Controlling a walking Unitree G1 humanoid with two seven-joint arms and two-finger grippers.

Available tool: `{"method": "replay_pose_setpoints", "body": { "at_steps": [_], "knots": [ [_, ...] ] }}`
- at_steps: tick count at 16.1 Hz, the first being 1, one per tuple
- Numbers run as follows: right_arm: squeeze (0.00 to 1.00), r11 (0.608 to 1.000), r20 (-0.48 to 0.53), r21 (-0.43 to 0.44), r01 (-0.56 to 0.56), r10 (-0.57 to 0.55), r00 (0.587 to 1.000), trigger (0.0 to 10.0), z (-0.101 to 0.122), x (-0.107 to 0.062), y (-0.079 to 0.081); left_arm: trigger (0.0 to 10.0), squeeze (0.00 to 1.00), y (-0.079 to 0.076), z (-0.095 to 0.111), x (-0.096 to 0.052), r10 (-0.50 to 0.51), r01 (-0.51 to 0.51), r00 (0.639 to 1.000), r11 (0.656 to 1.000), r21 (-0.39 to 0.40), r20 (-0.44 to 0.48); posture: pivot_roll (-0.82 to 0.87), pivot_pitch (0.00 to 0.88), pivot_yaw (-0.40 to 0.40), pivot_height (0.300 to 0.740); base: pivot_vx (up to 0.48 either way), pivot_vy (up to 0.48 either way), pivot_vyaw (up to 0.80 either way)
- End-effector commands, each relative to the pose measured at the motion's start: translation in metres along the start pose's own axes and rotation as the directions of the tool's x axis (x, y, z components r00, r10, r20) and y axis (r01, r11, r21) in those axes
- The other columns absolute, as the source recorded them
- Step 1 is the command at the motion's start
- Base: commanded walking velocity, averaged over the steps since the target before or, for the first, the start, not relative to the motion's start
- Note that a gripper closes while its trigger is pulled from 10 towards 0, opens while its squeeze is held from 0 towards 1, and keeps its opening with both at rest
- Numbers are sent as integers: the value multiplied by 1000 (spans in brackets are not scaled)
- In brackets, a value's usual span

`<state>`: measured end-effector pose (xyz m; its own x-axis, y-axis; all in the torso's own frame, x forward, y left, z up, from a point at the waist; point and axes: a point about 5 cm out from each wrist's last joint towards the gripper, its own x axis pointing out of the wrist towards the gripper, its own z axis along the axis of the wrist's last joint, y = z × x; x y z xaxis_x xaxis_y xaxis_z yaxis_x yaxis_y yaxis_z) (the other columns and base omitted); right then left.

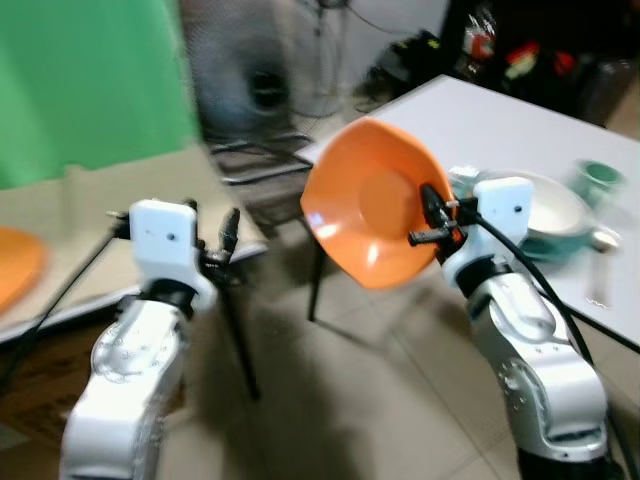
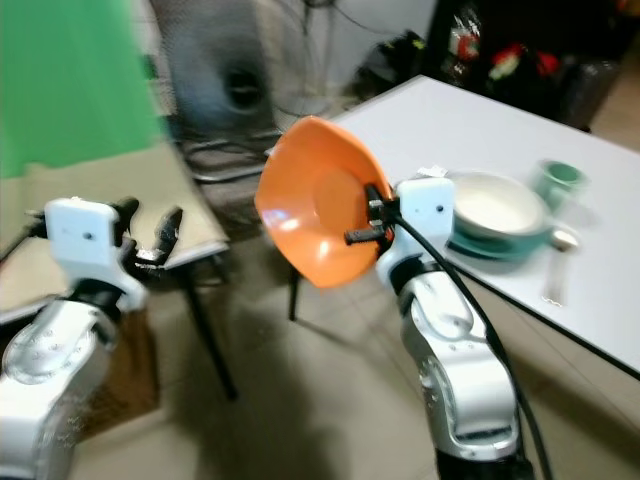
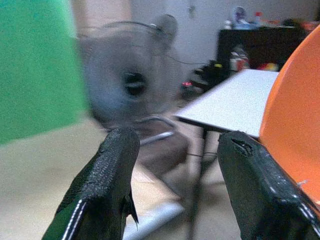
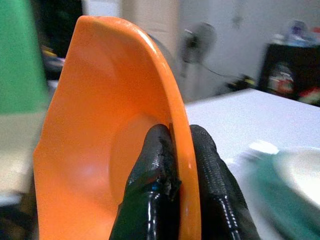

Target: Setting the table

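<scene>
The right gripper is clamped on the rim of an orange plate, one finger on the inner face and one behind, as the right wrist view shows closely. The plate stands nearly on edge in the centre of the frame, its hollow facing the camera — a carrying hold, probably chosen so the thin rim sits firmly between the fingers while the robot moves toward the table.

The left gripper hangs at centre left with its fingers spread apart and nothing between them.

The white table fills the upper right of the frame. On it already sit a teal plate with a white bowl on top, a green cup further right, and what looks like a spoon just beside the plate — blur makes that uncertain. A second orange dish lies at the far left edge on a beige surface.

A dark chair and a standing fan sit farther back, to the left of the white table; the plate must likely land clear of the teal setting.
</scene>
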<state>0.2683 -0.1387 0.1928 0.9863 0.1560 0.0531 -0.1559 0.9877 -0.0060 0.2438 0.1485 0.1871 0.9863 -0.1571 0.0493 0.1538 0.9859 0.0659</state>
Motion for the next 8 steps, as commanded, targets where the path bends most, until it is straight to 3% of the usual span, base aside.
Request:
{"method": "replay_pose_setpoints", "body": {
  "at_steps": [1,8],
  "knots": [
    [0,1000,55,11,16,-16,998,10000,12,-1,-1,10000,0,3,3,1,5,-5,1000,1000,17,7,-67,0,12,740,0,-480,0],
    [0,999,54,26,24,-26,998,10000,12,-4,-1,10000,0,2,1,2,-10,10,1000,1000,18,1,-72,1,15,740,0,-480,0]
  ]
}}
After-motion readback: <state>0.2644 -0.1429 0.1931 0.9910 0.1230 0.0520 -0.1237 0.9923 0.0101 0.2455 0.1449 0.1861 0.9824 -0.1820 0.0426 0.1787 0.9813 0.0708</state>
